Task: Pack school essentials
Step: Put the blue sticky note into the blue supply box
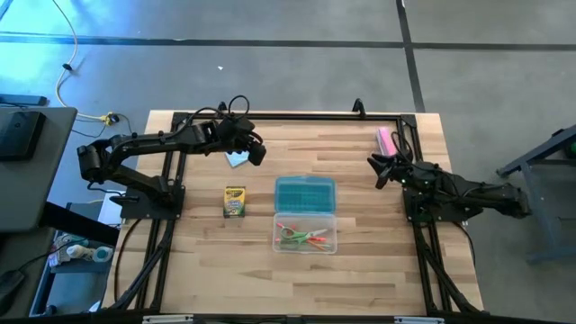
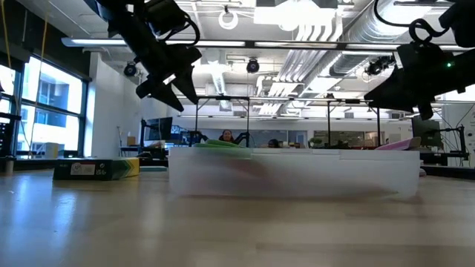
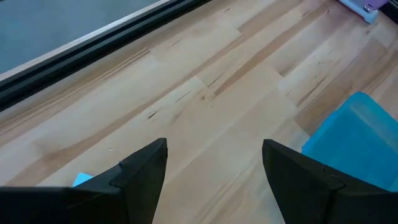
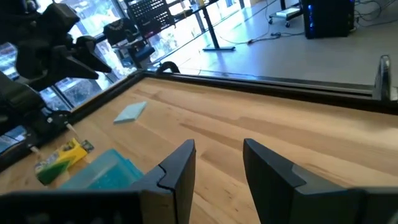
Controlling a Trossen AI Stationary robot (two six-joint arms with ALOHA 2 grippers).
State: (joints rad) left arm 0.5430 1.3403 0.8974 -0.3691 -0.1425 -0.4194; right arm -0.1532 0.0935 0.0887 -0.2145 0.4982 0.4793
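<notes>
The light-blue square pad [image 1: 237,159] lies flat on the table, and my left gripper [image 1: 256,148] hangs open in the air just right of it. Only a corner of the pad [image 3: 81,179] shows beside the fingers in the left wrist view. The yellow-green crayon box [image 1: 234,201] lies flat, nearer the near edge. Orange, red and green pens and the green-handled scissors [image 1: 301,238] lie inside the clear case [image 1: 306,245], whose teal lid [image 1: 304,193] is folded open. My right gripper [image 1: 382,169] waits open at the table's right side. I cannot make out the red eraser.
The pink oblong block [image 1: 385,139] lies near the far right corner, just beyond my right gripper. A black frame rail [image 1: 288,115] runs along the far edge. Bare wood lies between the pad and the pink block, and along the near edge.
</notes>
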